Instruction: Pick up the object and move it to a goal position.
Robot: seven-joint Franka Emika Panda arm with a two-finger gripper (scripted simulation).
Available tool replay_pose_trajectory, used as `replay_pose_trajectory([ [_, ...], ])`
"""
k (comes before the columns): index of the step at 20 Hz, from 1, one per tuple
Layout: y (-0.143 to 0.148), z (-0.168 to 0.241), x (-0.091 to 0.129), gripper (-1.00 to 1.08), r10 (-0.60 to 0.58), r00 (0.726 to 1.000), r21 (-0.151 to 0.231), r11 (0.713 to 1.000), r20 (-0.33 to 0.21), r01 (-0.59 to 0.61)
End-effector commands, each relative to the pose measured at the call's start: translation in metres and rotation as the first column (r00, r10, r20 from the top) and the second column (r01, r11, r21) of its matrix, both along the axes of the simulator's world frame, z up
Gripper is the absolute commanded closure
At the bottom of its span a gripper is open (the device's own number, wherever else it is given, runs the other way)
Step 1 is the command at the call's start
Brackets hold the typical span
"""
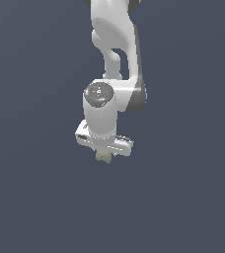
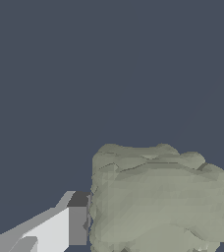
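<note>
Exterior view: white arm (image 1: 115,54) is hanging down from 12 o'clock, wrist pointing down at centre. Gripper (image 1: 104,154) is sitting just below the wrist, its white body much wider than its load. Lump (image 1: 103,157), pale olive-green and knobbly, is poking out directly beneath the gripper at 6 o'clock.

Wrist view: one finger (image 2: 60,229) is pressing against the lump's (image 2: 158,197) side from 9 o'clock; a sliver of the other is touching at 3 o'clock. Gripper is clamping on the lump with its fingers wide apart.
</note>
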State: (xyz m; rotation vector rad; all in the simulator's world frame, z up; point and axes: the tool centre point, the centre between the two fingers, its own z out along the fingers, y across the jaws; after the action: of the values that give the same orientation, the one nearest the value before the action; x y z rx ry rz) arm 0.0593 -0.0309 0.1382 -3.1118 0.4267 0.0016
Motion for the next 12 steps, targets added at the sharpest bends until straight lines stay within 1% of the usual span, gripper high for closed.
replay_pose_trajectory([
  [1, -0.017, 0.027, -0.004, 1.08, 0.0, 1.0, 0.0, 1.0, 0.001, 0.0],
  [12, -0.087, 0.142, -0.017, 1.08, -0.001, 1.0, 0.001, 1.0, 0.001, 0.001],
])
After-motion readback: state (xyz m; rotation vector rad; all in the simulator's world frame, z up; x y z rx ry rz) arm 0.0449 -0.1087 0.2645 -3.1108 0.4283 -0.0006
